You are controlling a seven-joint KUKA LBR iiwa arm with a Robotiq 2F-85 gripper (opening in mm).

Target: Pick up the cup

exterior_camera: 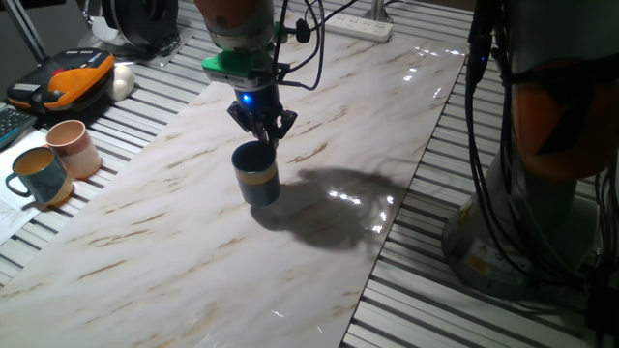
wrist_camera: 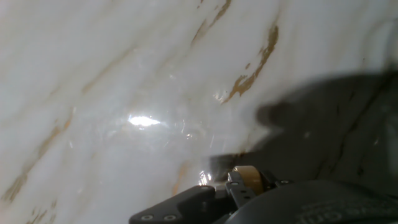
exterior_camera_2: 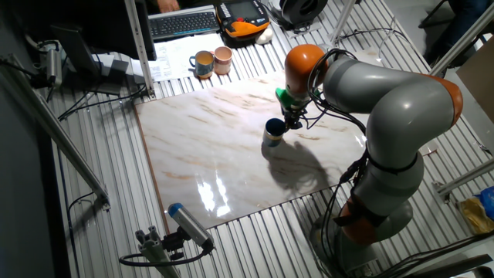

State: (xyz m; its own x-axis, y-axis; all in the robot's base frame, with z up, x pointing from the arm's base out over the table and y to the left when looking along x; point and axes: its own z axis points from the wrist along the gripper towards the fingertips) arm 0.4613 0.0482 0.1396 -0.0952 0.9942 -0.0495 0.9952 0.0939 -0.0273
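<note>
White marble-pattern slab point(exterior_camera: 174, 222) over slatted metal table point(exterior_camera: 503, 319); glare patches right of centre. Pink cup point(exterior_camera: 73, 147) and lighter teal mug point(exterior_camera: 39, 177) at left edge of one fixed view, off slab. Keyboard point(exterior_camera_2: 184, 23) and orange device point(exterior_camera_2: 245, 17) along top of other fixed view. Cup point(exterior_camera: 256, 174) upright, mid-frame, held above slab. Arm point(exterior_camera_2: 386, 100) bends in from right; gripper point(exterior_camera: 262, 132) points down, tips at cup's far rim. Fingers grip rim. Hand view: mostly marble, yellow patch point(wrist_camera: 247, 177) at bottom edge.
</note>
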